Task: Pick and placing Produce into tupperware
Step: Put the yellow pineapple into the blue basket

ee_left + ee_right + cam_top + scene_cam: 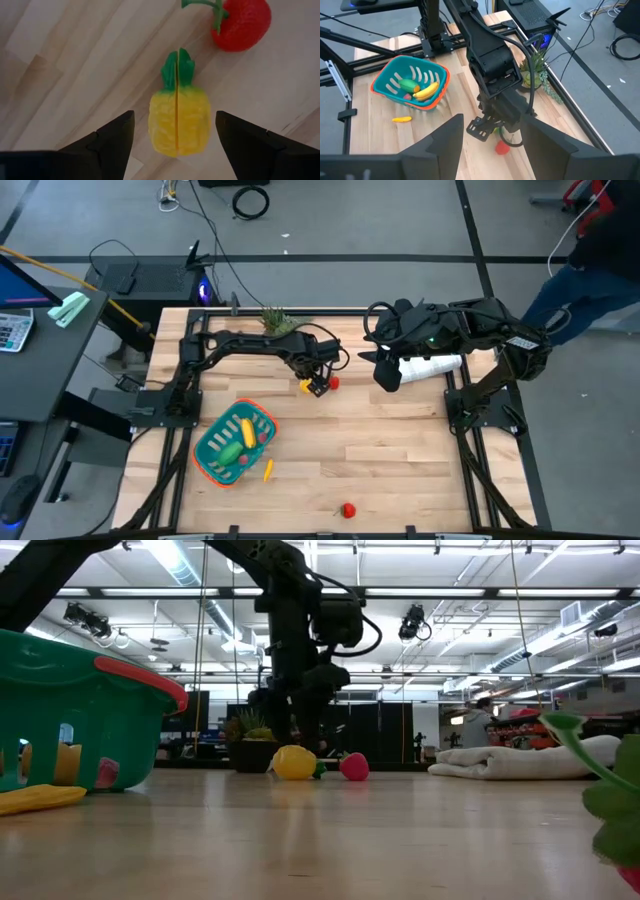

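The basket (233, 442), banana (228, 450) inside, is seen well off from the left hand (175, 137), which is held open astride a pineapple (179, 120) on the worktop (400, 460); a half-cropped strawberry (242, 22) lies just beyond. The right hand (492, 145) is held open, raised.

High view hanging overhead, looking straight down, taking in whole worktop (380, 450) and both arms from far off. Low view sitting at worktop level, looking level across toward room; teal basket (70, 715) looming close. Left wrist view pointing steeply down, very near, yellow pineapple (179, 120) lying between own fingers (112, 137), red strawberry (242, 22) just beyond. Right wrist view looking from farther back past own fingers (445, 137) at other arm, basket well beyond. High, low, right wrist sharing basket; pineapple showing in high, low, left wrist.
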Controlling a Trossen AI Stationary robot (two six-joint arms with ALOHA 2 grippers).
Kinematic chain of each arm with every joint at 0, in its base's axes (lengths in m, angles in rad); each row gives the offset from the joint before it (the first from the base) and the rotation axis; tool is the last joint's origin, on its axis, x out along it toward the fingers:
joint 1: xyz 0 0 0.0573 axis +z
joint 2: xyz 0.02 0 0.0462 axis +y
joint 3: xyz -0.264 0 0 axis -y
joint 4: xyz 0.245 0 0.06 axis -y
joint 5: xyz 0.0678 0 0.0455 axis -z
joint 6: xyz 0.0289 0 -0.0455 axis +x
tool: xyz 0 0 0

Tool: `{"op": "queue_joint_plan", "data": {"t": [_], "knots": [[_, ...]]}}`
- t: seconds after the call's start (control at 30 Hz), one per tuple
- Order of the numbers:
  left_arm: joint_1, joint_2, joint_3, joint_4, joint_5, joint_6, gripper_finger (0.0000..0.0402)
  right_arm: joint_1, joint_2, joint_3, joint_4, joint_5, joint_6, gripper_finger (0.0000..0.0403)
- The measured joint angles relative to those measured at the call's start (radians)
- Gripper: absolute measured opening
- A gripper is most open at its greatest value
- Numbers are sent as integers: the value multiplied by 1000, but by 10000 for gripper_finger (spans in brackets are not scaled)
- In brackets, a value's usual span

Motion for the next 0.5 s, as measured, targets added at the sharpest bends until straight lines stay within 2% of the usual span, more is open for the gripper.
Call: {"op": "queue_joint_plan", "data": {"t": [0.5], "knots": [[-19, 39, 0, 0, 0, -28, 286, 0, 0, 0, -3, 0, 0, 203]]}}
